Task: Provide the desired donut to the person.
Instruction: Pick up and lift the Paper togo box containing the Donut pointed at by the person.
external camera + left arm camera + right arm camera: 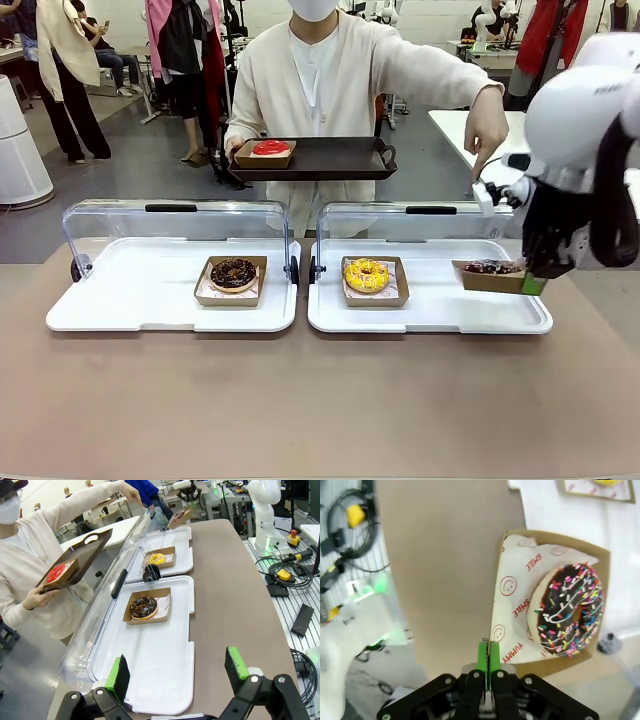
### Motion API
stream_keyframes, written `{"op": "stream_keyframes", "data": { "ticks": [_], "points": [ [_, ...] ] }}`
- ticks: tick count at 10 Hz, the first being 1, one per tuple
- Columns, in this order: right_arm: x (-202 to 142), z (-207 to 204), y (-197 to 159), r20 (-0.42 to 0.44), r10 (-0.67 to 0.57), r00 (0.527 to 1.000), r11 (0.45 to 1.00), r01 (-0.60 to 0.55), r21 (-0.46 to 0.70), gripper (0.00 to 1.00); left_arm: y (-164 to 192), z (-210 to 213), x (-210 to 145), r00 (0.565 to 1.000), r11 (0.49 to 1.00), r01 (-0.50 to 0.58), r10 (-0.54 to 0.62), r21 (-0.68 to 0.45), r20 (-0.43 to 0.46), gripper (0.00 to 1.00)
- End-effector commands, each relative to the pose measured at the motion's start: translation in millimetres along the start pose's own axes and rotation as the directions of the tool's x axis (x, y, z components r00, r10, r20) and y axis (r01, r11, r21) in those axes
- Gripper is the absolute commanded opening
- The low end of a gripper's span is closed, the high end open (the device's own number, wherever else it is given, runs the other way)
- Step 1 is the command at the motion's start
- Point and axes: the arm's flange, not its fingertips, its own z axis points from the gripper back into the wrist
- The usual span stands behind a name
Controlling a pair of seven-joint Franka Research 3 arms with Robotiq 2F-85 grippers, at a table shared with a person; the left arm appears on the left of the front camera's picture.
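Note:
A chocolate donut with coloured sprinkles [492, 267] [570, 610] lies in a brown cardboard box [484, 279] [515, 580]. My right gripper [533, 283] [489, 652] is shut on the box's edge and holds it just above the right white tray [450, 312]. The person [320, 80] in a cream cardigan points a hand [487, 125] down at it. Their other hand holds a dark serving tray [335, 160] [95, 545] with a red donut [270, 148] [56, 572] in a box. My left gripper [175, 672] is open beyond the outer end of the left tray.
A chocolate donut [233, 273] [143, 607] with small light bits on top sits boxed on the left white tray [120, 300]. A yellow donut [366, 275] [156, 558] sits boxed on the right tray. Both clear lids [180, 215] stand raised at the back. Cables and a base lie beside the table [285, 570].

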Motion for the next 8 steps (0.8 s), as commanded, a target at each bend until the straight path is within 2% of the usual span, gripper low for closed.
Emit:
{"op": "stream_keyframes", "data": {
  "ticks": [1,5,8],
  "points": [
    [10,46,12,-0.052,-0.015,0.999,1.000,0.016,0.012,0.00,-1,2,1,1.000,1.000,0.005,-0.005,0.004,0.003,1.00],
    [26,130,29,-0.030,-0.039,0.999,0.995,0.036,-0.092,0.00,-1,2,1,1.000,1.000,0.005,-0.005,0.004,0.003,1.00],
    [28,147,20,-0.006,0.017,1.000,0.998,-0.017,-0.063,0.00,-1,2,1,1.000,1.000,0.005,-0.005,0.004,0.003,1.00]
  ]
}}
